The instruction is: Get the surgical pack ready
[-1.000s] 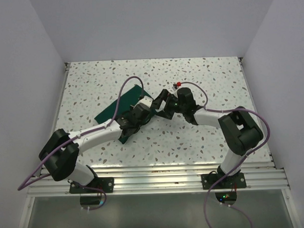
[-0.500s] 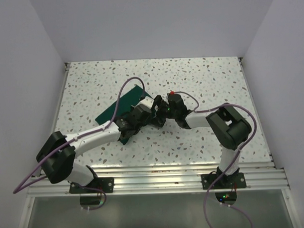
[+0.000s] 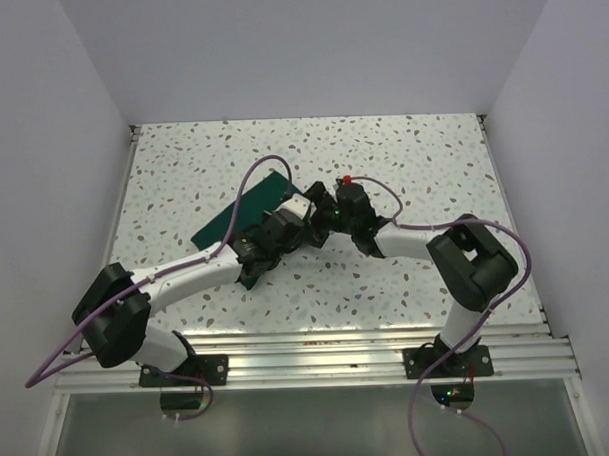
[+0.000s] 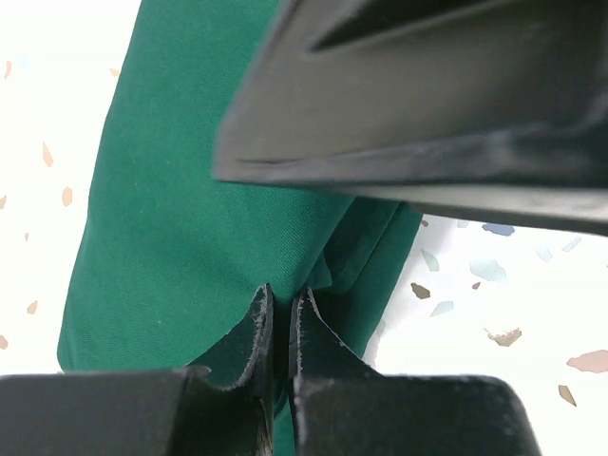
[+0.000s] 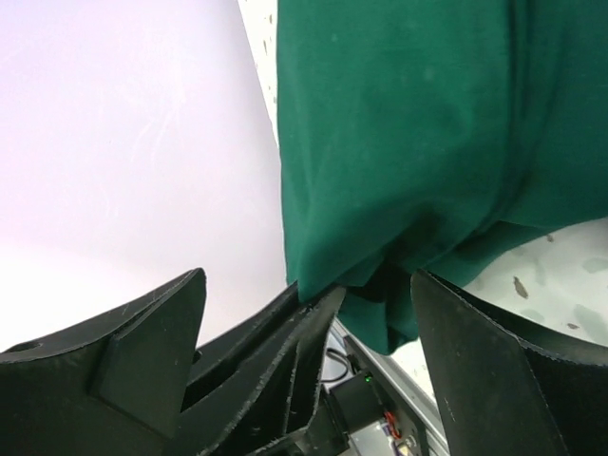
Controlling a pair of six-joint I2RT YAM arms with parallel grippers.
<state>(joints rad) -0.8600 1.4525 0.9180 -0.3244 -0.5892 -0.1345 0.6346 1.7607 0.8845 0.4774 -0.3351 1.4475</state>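
I read the cloth (image 4: 190, 209) as matt green woven fabric, fine-grained, softly creased — the left gripper (image 4: 282, 309) fingers look matt black plastic, edges rough and layered. Tabletop (image 3: 402, 155) smooth speckled stone-look; near rail (image 3: 319, 353) brushed metal

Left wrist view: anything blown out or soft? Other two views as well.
Left wrist: table blown out to near white, dark block up top close and soft, cloth weave sharp. Right wrist: wall washed out and pale, cloth in fair focus. Top external: even light, soft shadows, no glare.
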